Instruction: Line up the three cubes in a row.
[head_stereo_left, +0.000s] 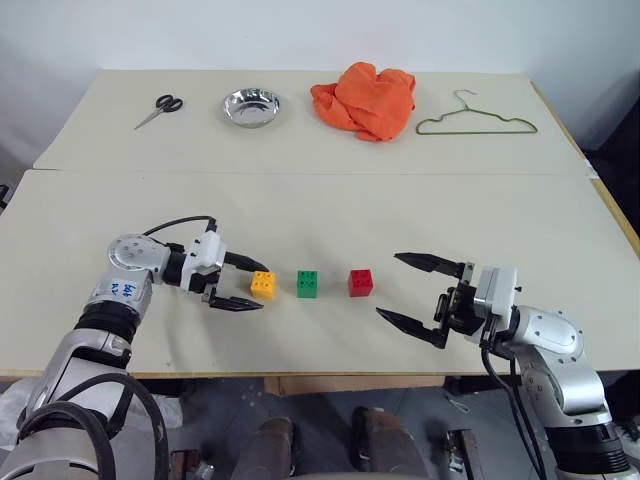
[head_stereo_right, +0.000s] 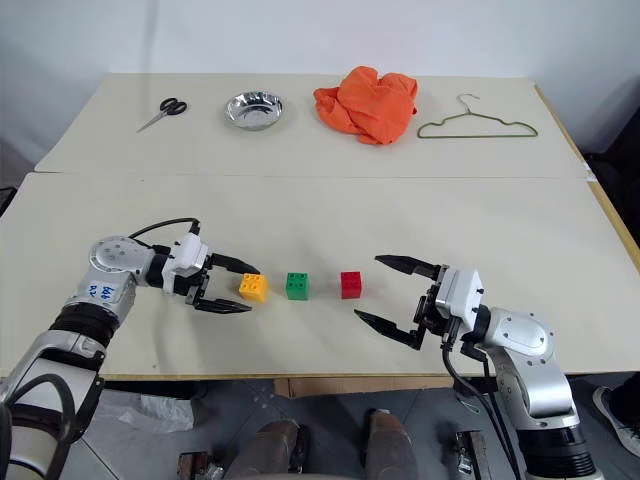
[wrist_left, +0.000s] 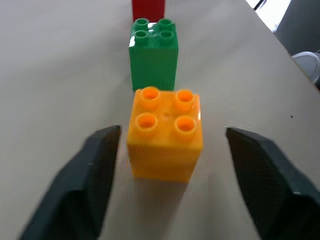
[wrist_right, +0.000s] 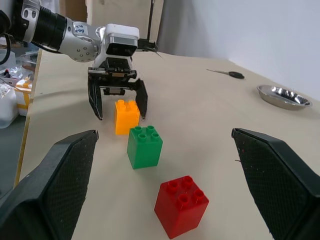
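I'm working over a pale table (head_stereo_left: 120, 220) made of two boards butted together. Along its far board lie an orange cloth (head_stereo_left: 364, 99), a green wire hanger (head_stereo_left: 476, 122), a steel bowl (head_stereo_left: 251, 107) and a pair of scissors (head_stereo_left: 159, 108), all well apart from the job, so I judge them bystanders.

On the near board, my right gripper (head_stereo_left: 407, 290) hangs with its fingers spread wide and nothing between them, just beside the red cube (head_stereo_left: 360, 282); I read that as parked, out of the way. My left gripper (head_stereo_left: 246, 284) has its fingers apart on either side of the orange-yellow cube (head_stereo_left: 264, 285).

The three cubes stand in one line across the near board with uneven gaps: orange-yellow, then the green cube (head_stereo_left: 308, 283), then red. To my eye the row is done.

The head cameras leave it unclear whether the left fingers touch the orange-yellow cube. The left wrist view settles it: bare table shows on both sides, so the cube stands free. The right wrist view adds that all three sit studs-up and square to each other.
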